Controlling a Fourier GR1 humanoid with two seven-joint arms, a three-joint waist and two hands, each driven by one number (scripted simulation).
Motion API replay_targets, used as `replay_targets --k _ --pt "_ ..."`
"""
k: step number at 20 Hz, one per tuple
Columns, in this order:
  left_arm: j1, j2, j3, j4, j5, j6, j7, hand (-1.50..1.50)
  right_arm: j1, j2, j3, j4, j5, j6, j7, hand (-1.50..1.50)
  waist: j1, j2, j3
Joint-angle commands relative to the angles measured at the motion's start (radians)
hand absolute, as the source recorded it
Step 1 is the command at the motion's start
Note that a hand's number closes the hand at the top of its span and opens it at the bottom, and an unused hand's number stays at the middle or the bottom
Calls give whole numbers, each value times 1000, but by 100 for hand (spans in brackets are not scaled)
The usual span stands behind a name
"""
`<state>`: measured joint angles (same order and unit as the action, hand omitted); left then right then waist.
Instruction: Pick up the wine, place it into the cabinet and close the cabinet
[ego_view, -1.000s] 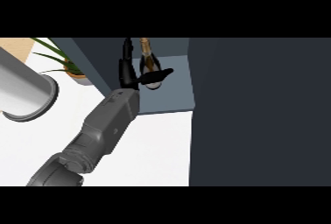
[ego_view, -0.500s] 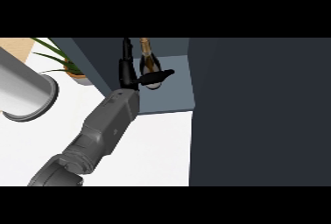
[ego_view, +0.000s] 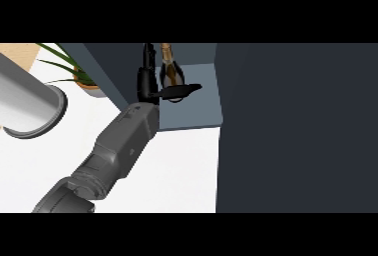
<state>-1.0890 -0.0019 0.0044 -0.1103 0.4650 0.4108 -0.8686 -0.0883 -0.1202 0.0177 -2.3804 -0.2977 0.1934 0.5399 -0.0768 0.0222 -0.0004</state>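
Head view shows only the left hand (ego_view: 151, 82); its grey forearm rises from the near left of the white worktop (ego_view: 184, 170) to the cabinet (ego_view: 295, 125). Its fingers are straight up beside the wine (ego_view: 171, 75) and the thumb crosses the bottle's front. The wine stands on the cabinet shelf (ego_view: 196, 110), near its back. I judge the placing almost done: free the thumb slowly, draw straight back without touching the bottle, then shut the door.
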Motion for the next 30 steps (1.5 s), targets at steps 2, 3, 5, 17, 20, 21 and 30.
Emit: replay_targets --k 2,3,5,17,20,21,30 --pt "51 2 10 0 28 -30 -27 -150 71 23 37 -86 -9 5 -3 -150 5 -6 -1" --pt "29 2 13 4 11 -56 3 -150 16 -2 -5 -100 -42 -24 52 -150 20 -6 -1" --pt "59 2 1 -1 42 -63 -19 -150 44 -2 -7 -117 -68 -11 40 -150 -5 -7 -1" --pt "139 2 -148 -140 219 -96 9 -150 -55 -8 -17 -15 -43 -35 49 -150 5 -16 -1" --pt "204 2 -242 -234 276 -43 16 -150 28 37 75 -46 38 -29 11 -150 14 -22 0" --pt "253 2 -286 -282 318 -50 6 -150 -54 1 25 -45 -28 -54 88 -150 0 -22 -1" --pt "437 2 -633 -707 413 251 70 -150 60 14 41 -131 31 -59 63 -150 53 -26 0"
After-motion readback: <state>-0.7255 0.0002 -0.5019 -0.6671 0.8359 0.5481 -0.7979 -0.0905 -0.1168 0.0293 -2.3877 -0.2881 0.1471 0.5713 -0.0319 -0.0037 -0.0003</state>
